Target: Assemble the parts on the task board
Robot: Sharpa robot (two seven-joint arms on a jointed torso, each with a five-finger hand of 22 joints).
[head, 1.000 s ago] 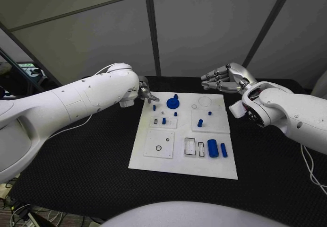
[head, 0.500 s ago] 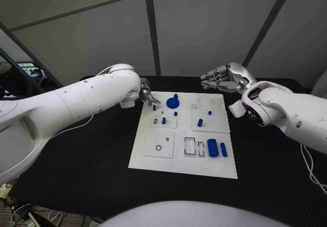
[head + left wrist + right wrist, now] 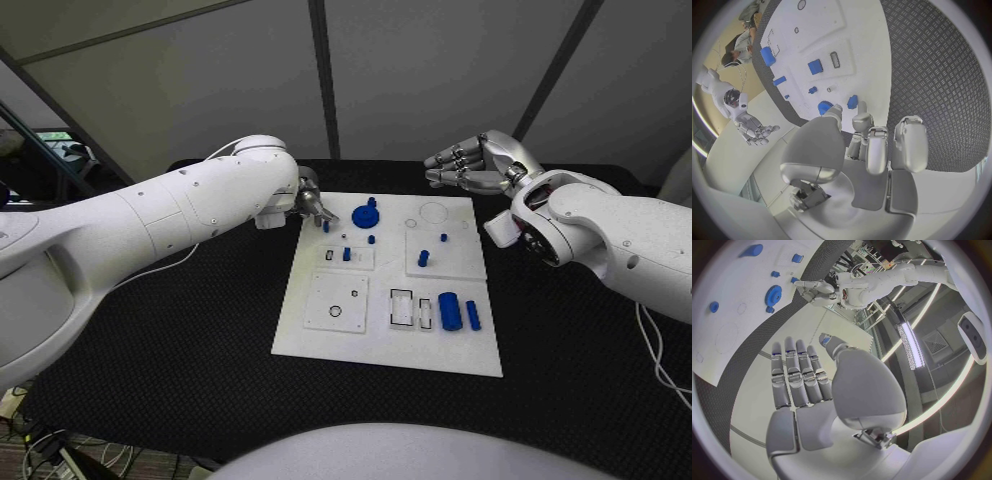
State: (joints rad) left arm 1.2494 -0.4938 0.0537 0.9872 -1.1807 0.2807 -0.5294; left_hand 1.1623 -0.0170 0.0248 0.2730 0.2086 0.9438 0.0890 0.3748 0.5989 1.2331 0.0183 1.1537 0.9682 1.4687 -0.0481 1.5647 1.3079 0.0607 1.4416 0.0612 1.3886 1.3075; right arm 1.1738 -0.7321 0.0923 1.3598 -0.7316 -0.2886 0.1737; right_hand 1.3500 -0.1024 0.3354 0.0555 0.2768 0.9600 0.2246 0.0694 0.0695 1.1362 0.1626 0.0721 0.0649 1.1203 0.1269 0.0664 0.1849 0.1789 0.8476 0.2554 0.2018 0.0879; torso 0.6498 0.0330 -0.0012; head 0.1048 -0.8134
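Left hand (image 3: 309, 203) first: I have it at the board's (image 3: 332, 345) far left corner, fingertips down beside a small blue peg (image 3: 326, 227). From the left wrist view its fingers look curled close over a blue piece (image 3: 852, 102), but I cannot tell whether they pinch it or merely hover above it. Working outward from the board's near edge: a blue cylinder (image 3: 450, 312) and a slim blue bar (image 3: 473, 317) lie on the near right, beside two empty rectangular slots; toward the middle a short peg (image 3: 424, 260) stands upright; at the far edge sits the blue gear (image 3: 366, 214), just right of my left hand. Beyond the far right corner, my right hand (image 3: 472, 165) hangs above the table holding nothing, fingers extended side by side and only loosely bent. My judgement is that the step is picking the small peg near that corner. To do it well I would come down straight, close thumb and finger squarely on the peg's sides, keep clear of the gear, and lift vertically before carrying it anywhere.
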